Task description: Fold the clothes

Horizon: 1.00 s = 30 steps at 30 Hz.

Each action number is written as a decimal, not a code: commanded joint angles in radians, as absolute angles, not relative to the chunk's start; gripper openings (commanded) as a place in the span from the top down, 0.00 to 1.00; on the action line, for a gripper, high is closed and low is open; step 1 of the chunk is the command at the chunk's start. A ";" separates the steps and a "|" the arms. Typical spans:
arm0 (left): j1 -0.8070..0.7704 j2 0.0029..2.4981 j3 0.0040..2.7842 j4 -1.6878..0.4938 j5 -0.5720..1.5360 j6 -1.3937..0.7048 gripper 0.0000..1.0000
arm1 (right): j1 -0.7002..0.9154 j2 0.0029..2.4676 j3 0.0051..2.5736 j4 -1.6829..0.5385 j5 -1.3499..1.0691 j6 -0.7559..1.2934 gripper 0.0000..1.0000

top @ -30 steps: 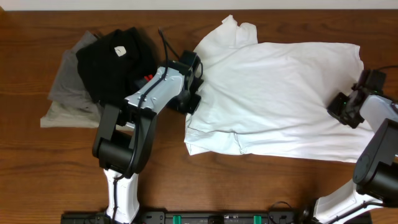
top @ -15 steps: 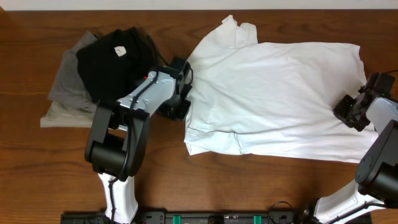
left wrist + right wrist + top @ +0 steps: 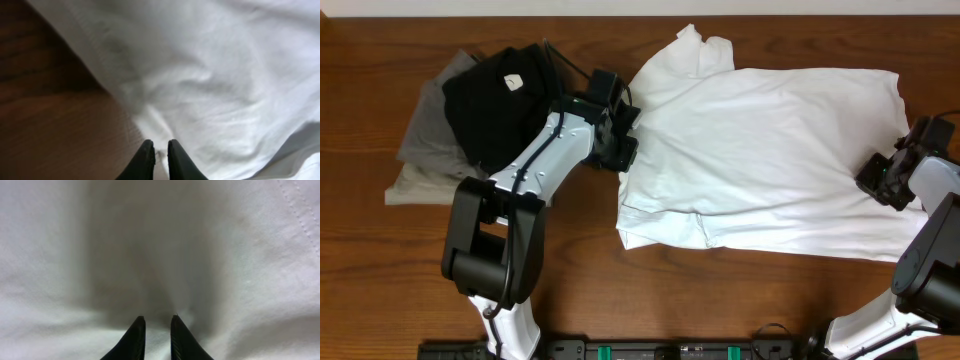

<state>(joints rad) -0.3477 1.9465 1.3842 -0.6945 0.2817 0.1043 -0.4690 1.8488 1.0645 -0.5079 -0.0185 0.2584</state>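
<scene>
A white T-shirt (image 3: 770, 150) lies stretched lengthwise away from the black garment (image 3: 505, 100), sleeves nearest it; the right pincer (image 3: 157, 320) is on the cloth well inside its farthest edge, while the left pincer's (image 3: 160, 145) grip is unclear.

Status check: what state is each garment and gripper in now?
white T-shirt, spread out, wrinkled, not folded.
black garment, folded, lying on the grey garments.
grey garments, folded, stacked.
left gripper, jaws nearly together at shirt's left edge, grip unclear.
right gripper, jaws nearly together on shirt's right part, grip unclear.
</scene>
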 commanded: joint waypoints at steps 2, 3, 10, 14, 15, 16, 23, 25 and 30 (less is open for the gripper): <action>-0.346 1.964 1.326 -0.668 0.307 0.112 0.85 | -0.476 1.851 1.066 -0.508 -0.019 0.246 0.82; -0.346 1.974 1.324 -0.668 0.306 0.114 0.85 | -0.476 1.851 1.066 -0.508 -0.019 0.246 0.82; -0.346 2.035 1.323 -0.656 0.302 0.164 0.86 | -0.476 1.851 1.066 -0.509 -0.019 0.246 0.82; -0.345 2.037 1.323 -0.656 0.263 0.164 0.86 | -0.476 1.851 1.066 -0.509 -0.019 0.246 0.82; -0.345 2.037 1.323 -0.662 0.229 0.163 0.87 | -0.476 1.851 1.066 -0.509 -0.019 0.246 0.82; -0.345 2.037 1.323 -0.672 0.183 0.161 0.90 | -0.476 1.851 1.066 -0.509 -0.018 0.246 0.82; -0.315 2.037 1.323 -0.752 -0.019 0.087 0.94 | -0.494 1.851 1.066 -0.500 0.068 0.246 0.81; -0.300 2.037 1.323 -0.776 -0.019 0.080 0.94 | -0.510 1.851 1.066 -0.490 0.075 0.246 0.80; -0.275 2.037 1.323 -0.777 -0.020 0.073 0.94 | -0.529 1.851 1.066 -0.455 0.002 0.208 0.79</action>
<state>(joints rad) -0.2882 2.0243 1.3350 -0.7773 0.0242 0.0937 -0.5159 1.8488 1.0645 -0.4667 0.0303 0.2504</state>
